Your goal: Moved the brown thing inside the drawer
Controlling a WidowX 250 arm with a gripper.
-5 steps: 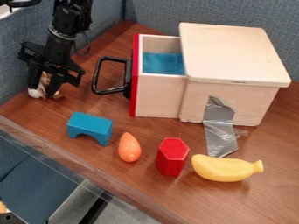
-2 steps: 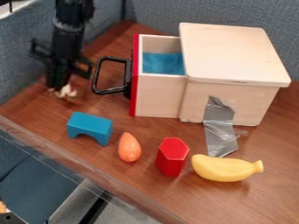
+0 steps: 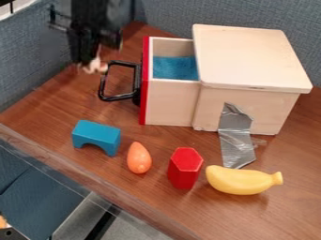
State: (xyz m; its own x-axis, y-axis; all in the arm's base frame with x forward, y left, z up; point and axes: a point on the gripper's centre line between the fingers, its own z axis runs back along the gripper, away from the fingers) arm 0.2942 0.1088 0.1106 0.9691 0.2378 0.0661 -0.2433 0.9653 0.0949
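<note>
While the drawer point(image 3: 169, 101) gapes, the end effector point(image 3: 91, 60) hangs nearby — pointing down.

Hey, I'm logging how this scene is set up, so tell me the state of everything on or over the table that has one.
Drawer: open
Gripper: holding the small brown-and-white thing
Small brown-and-white thing: held, off the table
Blue arch block: standing on its feet
Orange toy: lying down
Red block: upright
Yellow banana: lying down
Silver tape: wrinkled
</note>
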